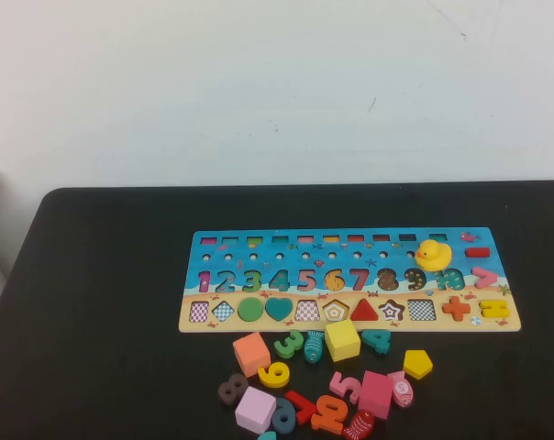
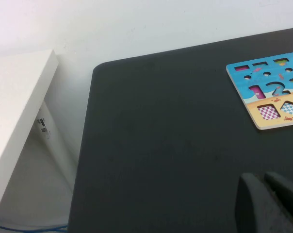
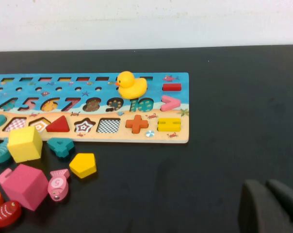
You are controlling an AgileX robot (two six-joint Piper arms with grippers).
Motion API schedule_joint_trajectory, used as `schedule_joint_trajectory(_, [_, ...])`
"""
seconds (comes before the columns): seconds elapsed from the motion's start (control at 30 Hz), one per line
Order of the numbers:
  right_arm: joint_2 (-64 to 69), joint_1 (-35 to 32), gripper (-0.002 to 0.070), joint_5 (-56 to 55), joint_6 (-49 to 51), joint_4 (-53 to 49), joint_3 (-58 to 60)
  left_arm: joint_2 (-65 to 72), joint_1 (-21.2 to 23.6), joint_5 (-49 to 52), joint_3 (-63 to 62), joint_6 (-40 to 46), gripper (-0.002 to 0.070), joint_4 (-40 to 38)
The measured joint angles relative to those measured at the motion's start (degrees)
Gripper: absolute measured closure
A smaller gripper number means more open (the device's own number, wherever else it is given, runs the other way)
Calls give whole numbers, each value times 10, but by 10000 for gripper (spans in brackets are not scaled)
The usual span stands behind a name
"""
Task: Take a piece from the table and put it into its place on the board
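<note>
The number-and-shape board (image 1: 259,325) lies flat mid-table, with a yellow duck (image 1: 433,255) standing on its right part. Loose pieces lie in front of it: an orange cube (image 1: 251,353), a yellow cube (image 1: 342,339), a pink cube (image 1: 376,394), a yellow pentagon (image 1: 417,364) and several numbers and fish. Neither gripper shows in the high view. My left gripper (image 2: 262,178) is shut and empty over bare table, left of the board's corner (image 2: 272,121). My right gripper (image 3: 266,183) is shut and empty, to the right of the pentagon (image 3: 83,165) and the board (image 3: 88,138).
The black table's left edge (image 2: 86,145) drops off beside a white shelf (image 2: 15,97). A white wall stands behind the table. Bare tabletop lies on both sides of the board and pieces.
</note>
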Motion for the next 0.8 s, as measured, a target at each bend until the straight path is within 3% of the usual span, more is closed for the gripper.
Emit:
schedule_joint_trajectory(0.6, [0,0,657,0,0,1,0,0,0,0,0,0,677,0])
schedule_joint_trajectory(0.8, [0,0,657,0,0,52,0,0,0,0,0,0,677,0])
